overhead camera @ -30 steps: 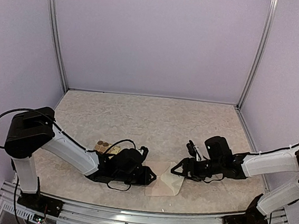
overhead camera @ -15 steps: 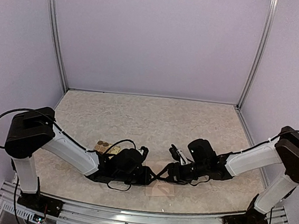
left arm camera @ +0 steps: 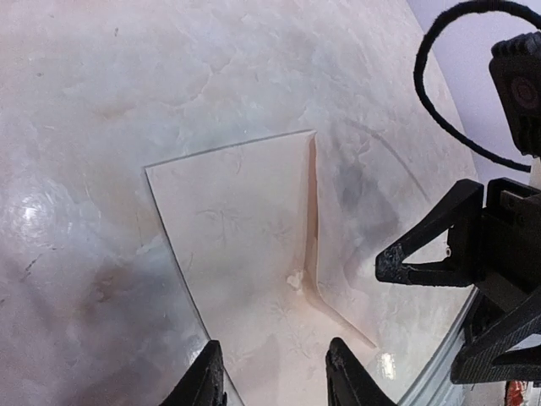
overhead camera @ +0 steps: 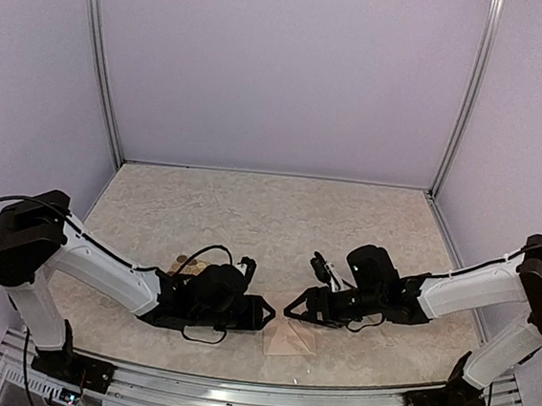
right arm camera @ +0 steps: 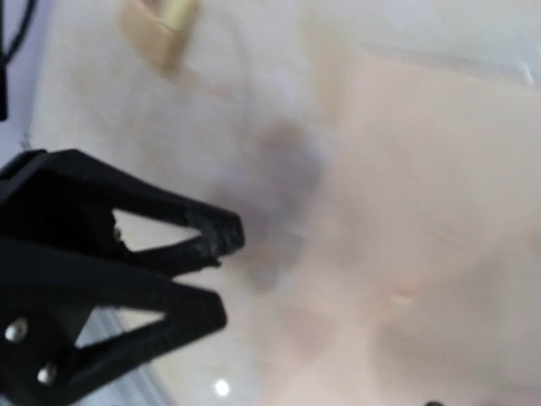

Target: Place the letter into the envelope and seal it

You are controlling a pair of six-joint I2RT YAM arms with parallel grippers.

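Note:
The pale pinkish envelope [overhead camera: 291, 339] lies flat on the table near the front edge, between the two grippers. In the left wrist view the envelope [left arm camera: 245, 228] shows a raised crease along its right side. My left gripper [left arm camera: 275, 372] hovers open over its near edge, holding nothing. My right gripper [left arm camera: 421, 317] faces it from the right, its fingers apart with nothing between them. In the top view the left gripper [overhead camera: 268, 313] and right gripper [overhead camera: 291, 311] nearly meet above the envelope. The letter does not show as a separate sheet.
A yellowish sticker sheet [overhead camera: 188, 265] lies behind the left arm, and shows blurred as the sticker sheet [right arm camera: 161, 25] in the right wrist view. The table's metal front rail [overhead camera: 253, 393] runs just below the envelope. Purple walls enclose the table.
My right gripper has swept left over the envelope, to just in front of the left gripper. The left arm has drawn back slightly and its jaws have widened.

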